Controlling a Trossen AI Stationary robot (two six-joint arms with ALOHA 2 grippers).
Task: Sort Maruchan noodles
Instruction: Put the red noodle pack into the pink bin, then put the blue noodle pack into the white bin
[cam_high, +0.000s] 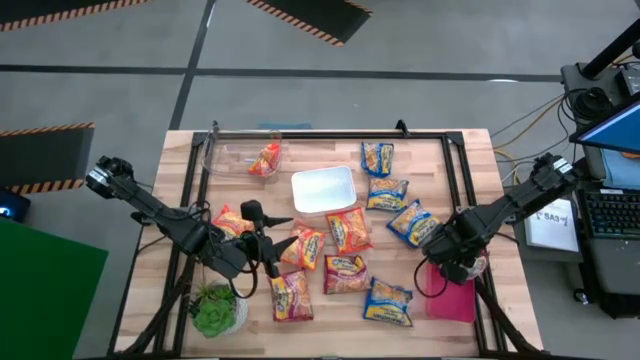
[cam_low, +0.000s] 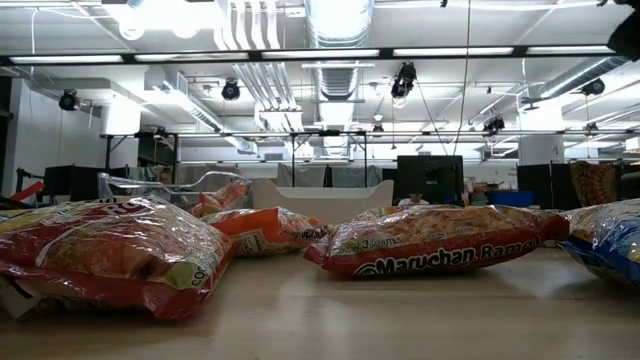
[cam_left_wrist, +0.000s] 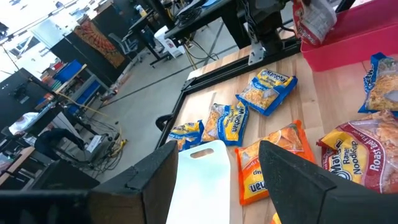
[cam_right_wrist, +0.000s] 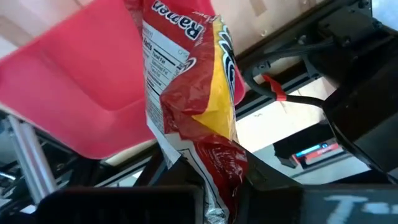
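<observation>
Over the pink bin (cam_right_wrist: 68, 81) a red packet (cam_right_wrist: 193, 106), light, crinkly and slippery by the look, is pinched at its crimped end by the right gripper (cam_right_wrist: 217, 199), while the left gripper (cam_high: 262, 240), fingers spread and empty, is held farther off among loose packets (cam_high: 345, 272) beside the white bin (cam_high: 323, 190).

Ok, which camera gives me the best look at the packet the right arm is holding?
The right wrist view: the red packet fills the frame, pinched in the right tool over the pink bin. The left wrist view catches it far off above that bin. The high view barely shows it, and the low view misses it.
</observation>
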